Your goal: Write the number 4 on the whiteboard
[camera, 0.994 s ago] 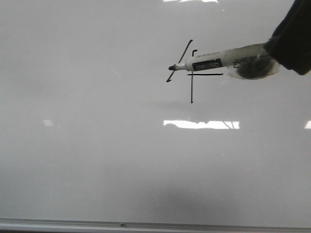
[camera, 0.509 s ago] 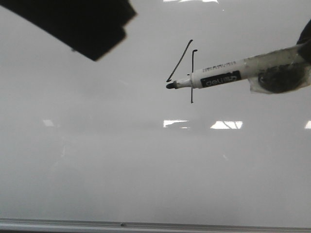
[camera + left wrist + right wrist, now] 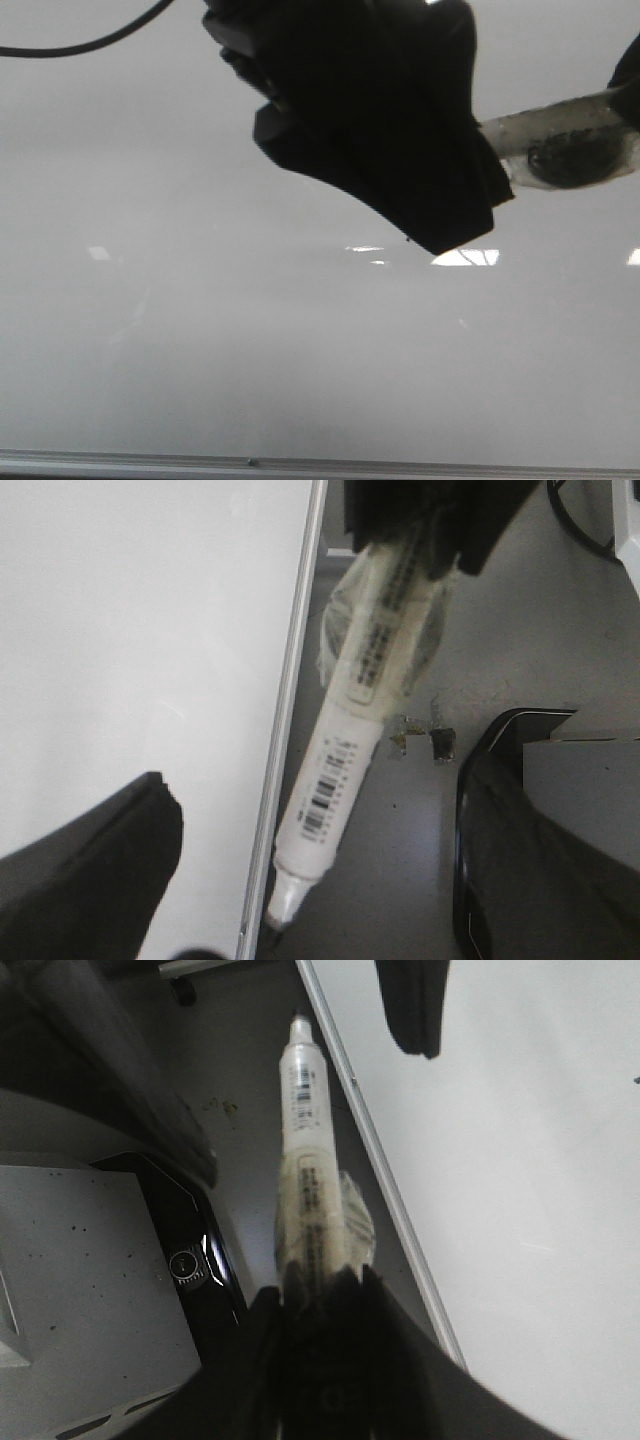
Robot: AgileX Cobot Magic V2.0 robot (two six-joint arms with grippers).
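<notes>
The whiteboard [image 3: 200,330] fills the front view, with its silver frame edge [image 3: 300,463] along the bottom. The number 4 is hidden behind my left gripper [image 3: 370,110], a large black shape hanging over the upper middle of the board. In the left wrist view both of its fingers [image 3: 90,880] show, wide apart, with nothing against them. My right gripper [image 3: 628,85] is shut on the taped white marker [image 3: 560,125] at the right edge. The marker also shows in the left wrist view [image 3: 340,770] and the right wrist view [image 3: 305,1130], beside the board's frame.
A black cable [image 3: 80,45] crosses the top left of the front view. Beyond the board's edge the wrist views show grey floor [image 3: 400,880] and a grey box with a glossy black rim [image 3: 80,1260]. Light reflections [image 3: 465,257] lie on the board.
My left arm has come in from the top left and moved right and down, and it now covers the 4. The marker dropped a little over the bar of the 4, then stayed.
</notes>
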